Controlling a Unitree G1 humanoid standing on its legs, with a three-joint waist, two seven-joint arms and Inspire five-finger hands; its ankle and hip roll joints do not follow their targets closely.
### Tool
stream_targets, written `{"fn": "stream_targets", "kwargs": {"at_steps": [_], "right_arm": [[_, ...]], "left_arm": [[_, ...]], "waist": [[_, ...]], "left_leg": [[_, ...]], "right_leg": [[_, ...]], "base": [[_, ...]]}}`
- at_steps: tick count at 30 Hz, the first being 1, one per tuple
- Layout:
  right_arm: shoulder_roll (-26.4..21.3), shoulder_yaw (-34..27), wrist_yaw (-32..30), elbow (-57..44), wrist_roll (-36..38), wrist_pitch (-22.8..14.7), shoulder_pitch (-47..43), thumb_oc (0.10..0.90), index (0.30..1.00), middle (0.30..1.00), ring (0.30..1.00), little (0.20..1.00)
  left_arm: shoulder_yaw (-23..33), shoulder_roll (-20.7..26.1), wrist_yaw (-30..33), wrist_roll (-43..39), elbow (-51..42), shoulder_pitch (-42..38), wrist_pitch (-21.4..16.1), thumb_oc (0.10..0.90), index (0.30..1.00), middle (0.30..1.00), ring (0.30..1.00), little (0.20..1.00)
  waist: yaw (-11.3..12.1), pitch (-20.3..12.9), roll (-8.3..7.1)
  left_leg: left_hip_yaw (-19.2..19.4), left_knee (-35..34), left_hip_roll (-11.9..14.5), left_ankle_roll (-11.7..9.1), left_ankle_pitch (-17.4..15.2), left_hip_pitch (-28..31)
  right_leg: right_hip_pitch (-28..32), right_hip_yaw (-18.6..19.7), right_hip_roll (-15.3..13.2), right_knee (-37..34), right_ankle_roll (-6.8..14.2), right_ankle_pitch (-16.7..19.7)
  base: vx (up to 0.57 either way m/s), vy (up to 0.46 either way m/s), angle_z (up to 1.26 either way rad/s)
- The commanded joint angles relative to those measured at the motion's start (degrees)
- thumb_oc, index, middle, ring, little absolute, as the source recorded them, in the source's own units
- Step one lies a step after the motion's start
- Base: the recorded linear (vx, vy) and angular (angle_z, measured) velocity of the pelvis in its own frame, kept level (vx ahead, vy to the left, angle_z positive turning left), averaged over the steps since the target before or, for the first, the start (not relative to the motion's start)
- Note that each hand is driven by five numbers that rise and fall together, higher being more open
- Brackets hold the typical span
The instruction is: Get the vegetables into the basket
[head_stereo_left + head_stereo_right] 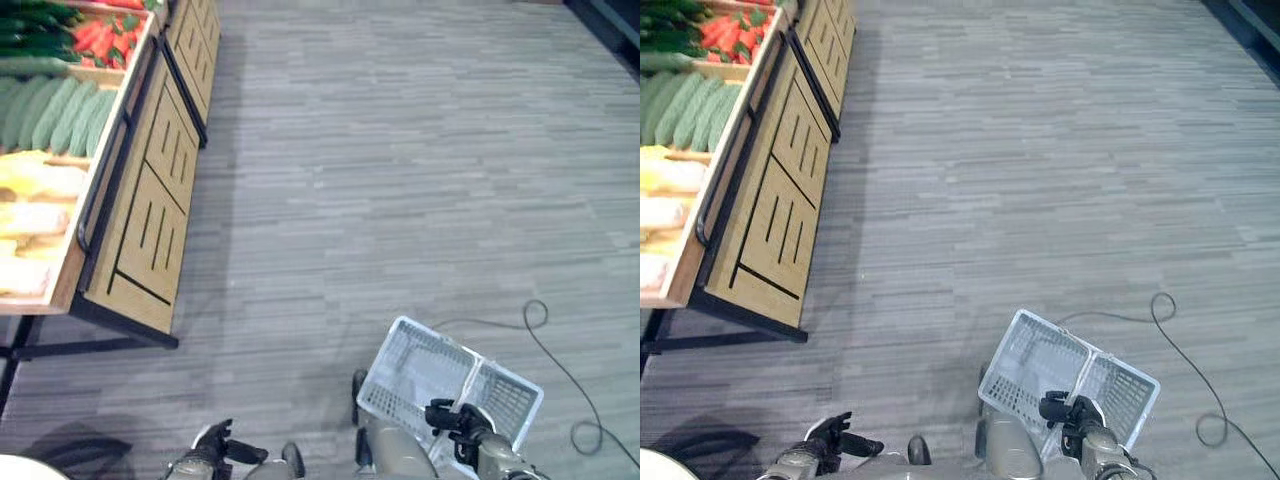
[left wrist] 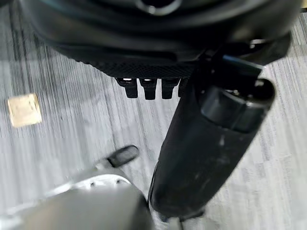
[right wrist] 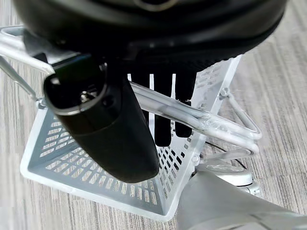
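While the basket [image 1: 440,385] is carried low at the right side, its metal handles [image 3: 201,120] are gripped by the right hand [image 1: 455,418], fingers curled round them as seen in the right wrist view. No vegetables are seen inside the basket. The left hand [image 1: 215,447] is held low at the left, holding nothing; its fingers look partly curled with the thumb out, and it is judged open.

Vegetables are noted in the wooden stand [image 1: 140,190] at the far left, well apart from the basket across bare floor [image 1: 400,180]: pale green cucumbers [image 1: 55,112], red peppers [image 1: 105,38], darker green produce [image 1: 35,25] beyond, and yellow items [image 1: 35,205] nearer.

Handling, as judged: cucumbers are expected to be firm, smooth, fairly light, and apt to roll; a hold across the middle is advised. Peppers are likely hollow and easily bruised, so a light grasp round the body is suggested. The basket looks stiff and light.
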Motion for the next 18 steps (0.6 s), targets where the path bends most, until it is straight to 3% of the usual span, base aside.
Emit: {"fn": "stream_targets", "kwargs": {"at_steps": [1, 2, 3, 4, 5, 8, 10, 11, 13, 16, 18], "right_arm": [[-2.0, 2.1, 0.3, 1.8, -2.0, -0.6, 2.3, 0.4, 0.3, 0.3, 0.3, 0.3], [-2.2, 2.0, 0.2, 1.8, -1.8, -0.7, 2.3, 0.4, 0.3, 0.3, 0.3, 0.3], [-3.1, 2.6, 0.2, 1.3, -1.9, -0.8, 2.0, 0.4, 0.3, 0.3, 0.3, 0.3], [-3.3, 2.6, 0.2, 1.3, -1.7, -0.8, 2.0, 0.4, 0.3, 0.3, 0.3, 0.3], [-3.8, 2.8, 0.1, 1.0, -1.5, -0.9, 2.1, 0.4, 0.3, 0.3, 0.3, 0.3], [-4.1, 3.1, 0.1, 1.2, -1.4, -0.8, 2.2, 0.4, 0.3, 0.3, 0.3, 0.3], [-4.1, 3.0, 0.0, 1.4, -1.3, -0.8, 2.2, 0.4, 0.3, 0.3, 0.3, 0.3], [-4.4, 2.6, 0.0, 1.9, -1.3, -0.6, 2.5, 0.4, 0.3, 0.3, 0.3, 0.3], [-4.7, 2.4, -0.3, 2.1, -1.7, -0.5, 2.7, 0.4, 0.3, 0.3, 0.3, 0.3], [-4.8, 2.3, -0.8, 2.6, -2.4, -0.5, 3.0, 0.4, 0.3, 0.3, 0.3, 0.3], [-4.8, 2.1, -0.9, 2.9, -2.6, -0.4, 3.0, 0.4, 0.3, 0.3, 0.3, 0.3]], "left_arm": [[0.7, 0.2, 0.8, -1.8, 1.1, -1.5, -0.1, 0.9, 1.0, 1.0, 1.0, 1.0], [0.8, 0.1, 0.7, -2.0, 1.2, -1.5, -0.1, 0.9, 1.0, 1.0, 1.0, 1.0], [0.6, 0.1, 0.6, -2.2, 0.9, -2.1, 0.1, 0.9, 1.0, 1.0, 1.0, 1.0], [0.5, 0.1, 0.7, -2.7, 0.7, -2.3, 0.0, 0.9, 1.0, 1.0, 1.0, 1.0], [0.6, 0.0, 1.0, -3.9, 0.1, -2.7, 0.1, 0.9, 1.0, 1.0, 1.0, 1.0], [0.7, -0.1, 1.2, -4.6, 0.1, -2.9, 0.2, 0.9, 1.0, 1.0, 1.0, 1.0], [0.7, 0.0, 1.4, -4.9, 0.1, -3.0, 0.1, 0.9, 1.0, 1.0, 1.0, 1.0], [0.6, 0.1, 1.4, -4.9, 0.0, -3.1, -0.1, 0.9, 1.0, 1.0, 1.0, 1.0], [0.5, 0.0, 1.5, -4.8, 0.1, -2.9, 0.0, 0.9, 1.0, 1.0, 1.0, 1.0], [0.1, -0.1, 1.7, -4.7, 0.0, -2.6, -0.3, 0.9, 1.0, 1.0, 1.0, 1.0], [0.2, -0.1, 1.7, -4.3, 0.3, -2.5, -0.3, 0.9, 1.0, 1.0, 1.0, 1.0]], "waist": [[-0.6, 1.4, -0.85], [-0.8, 1.3, -0.65], [-1.1, 1.5, -0.76], [-1.0, 1.9, -1.06], [-0.7, 3.2, -2.04], [-0.5, 3.9, -2.7], [-0.7, 4.1, -3.0], [-1.2, 3.8, -3.63], [-1.1, 3.4, -3.85], [-0.1, 2.8, -3.21], [0.1, 2.7, -3.16]], "left_leg": [[-1.8, 3.4, -4.1, -0.3, -0.5, -0.6], [-2.2, 4.1, -3.6, -1.0, 0.6, -0.9], [-3.2, 9.4, -1.8, -3.3, 5.1, -3.6], [-3.6, 12.4, -1.3, -3.7, 6.9, -5.3], [-3.7, 21.3, 0.0, -4.0, 9.3, -9.5], [-4.5, 23.3, -0.3, -3.2, 8.7, -11.6], [-4.0, 21.1, -0.6, -2.6, 7.8, -12.1], [-2.9, 14.2, -1.3, -1.6, 4.7, -13.7], [-3.7, 6.4, -1.9, -1.7, 4.0, -15.6], [-7.4, -3.6, -2.0, -3.0, 11.4, -18.6], [-7.5, -4.7, -2.1, -3.2, 12.3, -18.6]], "right_leg": [[-3.3, 1.7, -2.0, 7.8, 4.9, -6.3], [-3.1, 0.9, -1.9, 8.3, 4.4, -7.1], [-1.7, -0.6, -1.2, 8.3, 2.1, -9.5], [-0.8, -0.9, -1.0, 7.9, 1.4, -10.0], [0.8, -2.0, -0.8, 7.7, -0.1, -10.8], [1.9, -2.6, -0.9, 7.9, -0.6, -12.1], [2.4, -3.1, -1.4, 7.9, -0.3, -12.4], [2.9, -4.2, -3.0, 7.5, 0.6, -12.6], [3.1, -4.8, -3.9, 7.1, 1.3, -12.3], [5.2, -4.5, -4.0, 6.3, 1.2, -12.9], [6.3, -4.1, -4.1, 5.8, 1.3, -13.1]], "base": [[0.17, -0.203, 0.5], [0.29, -0.415, 0.55], [0.34, -0.509, 0.46], [0.34, -0.589, 0.88], [0.13, -0.274, 0.87], [0.11, -0.143, 0.28], [0.08, -0.025, 0.05], [0.09, 0.049, 0.2], [0.11, 0.094, 0.32], [0.18, 0.207, 0.3], [0.24, 0.261, -0.06]]}}
